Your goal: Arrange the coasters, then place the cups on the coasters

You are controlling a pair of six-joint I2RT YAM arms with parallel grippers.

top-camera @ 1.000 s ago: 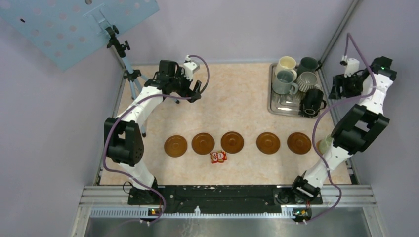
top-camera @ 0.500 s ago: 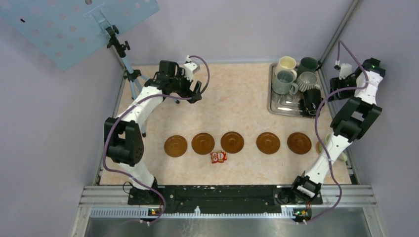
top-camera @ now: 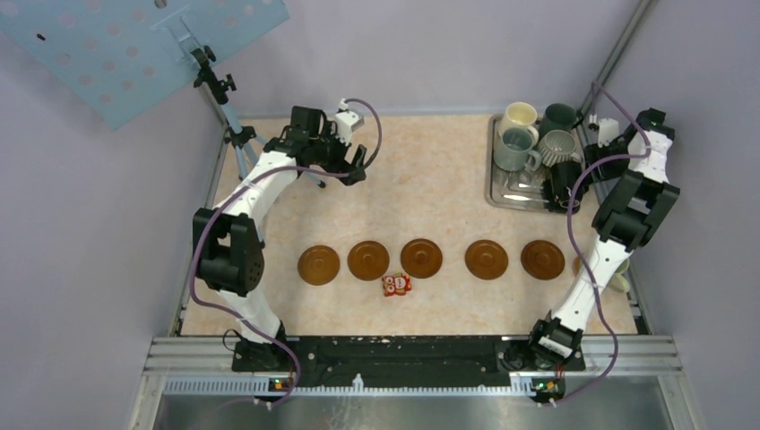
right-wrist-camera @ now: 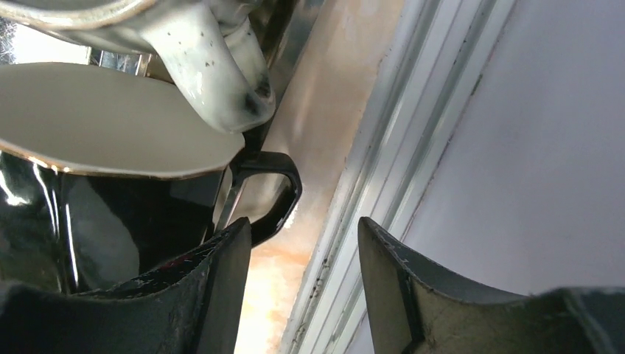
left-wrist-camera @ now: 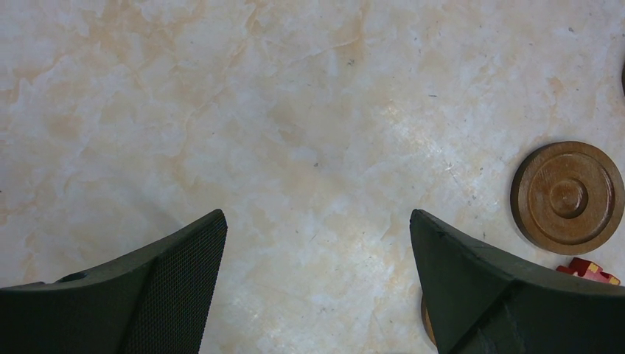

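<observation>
Top external view: at the left, the left pincer hangs wide open above bare worktop, with nothing between its jaws. Nearer the arm bases, five coasters lie in a row across the worktop, each apart from the next. A small red-and-white packet lies just in front of the second and third. At the far right, a metal tray holds five cups. The right pincer is at the tray's right edge, jaws partly apart and gripping nothing. Its tips are just short of the handle of the dark cup.
</observation>
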